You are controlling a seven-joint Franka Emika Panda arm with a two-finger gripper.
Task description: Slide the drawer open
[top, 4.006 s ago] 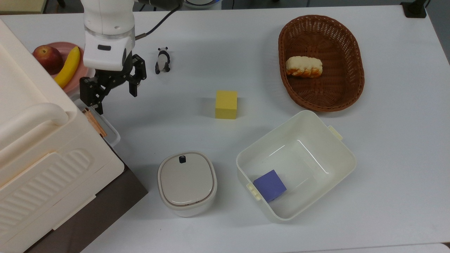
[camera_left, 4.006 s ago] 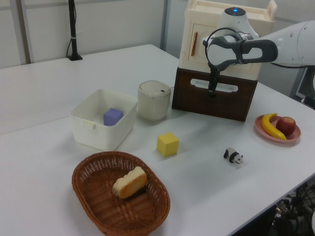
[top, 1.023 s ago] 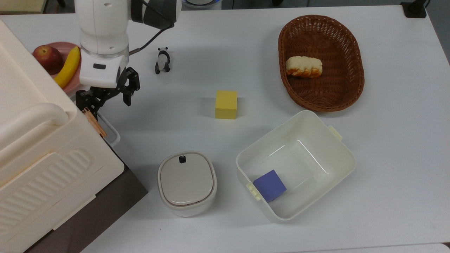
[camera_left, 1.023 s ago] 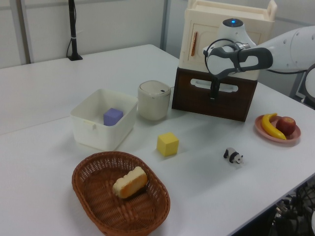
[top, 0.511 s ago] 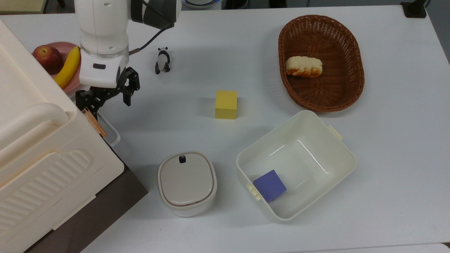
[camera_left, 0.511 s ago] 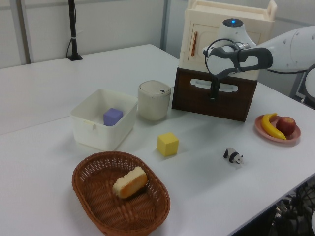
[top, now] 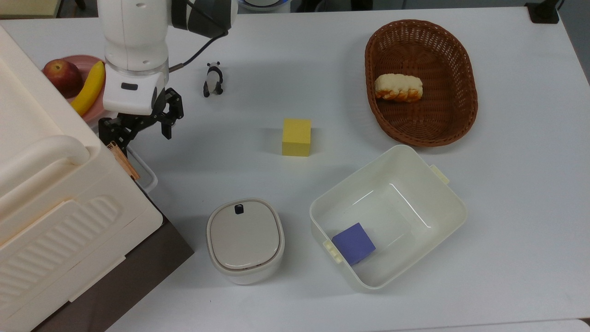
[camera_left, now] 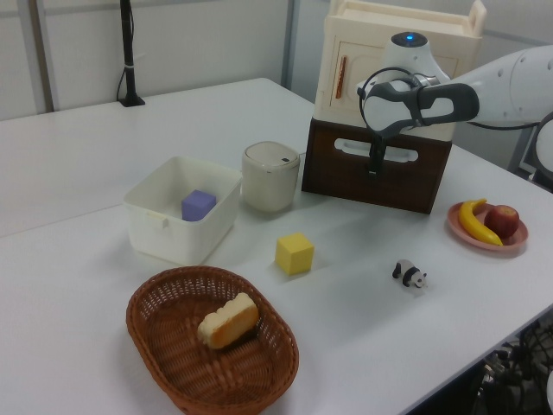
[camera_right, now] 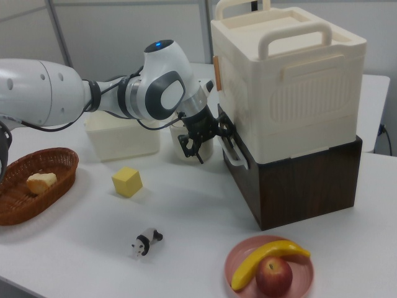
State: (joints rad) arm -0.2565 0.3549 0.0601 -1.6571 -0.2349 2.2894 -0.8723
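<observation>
Dark-brown drawer [camera_left: 377, 175]; white loop handle [camera_left: 377, 154]

— Where do we see the arm [camera_right: 56, 93]?
— We see it reaching in from the right view's left, wrist bent down.
— And the gripper [top: 136, 129]?
— We see its black fingers [top: 167, 131] spread apart, pointing downward, in the upper half at the top view's left.
</observation>
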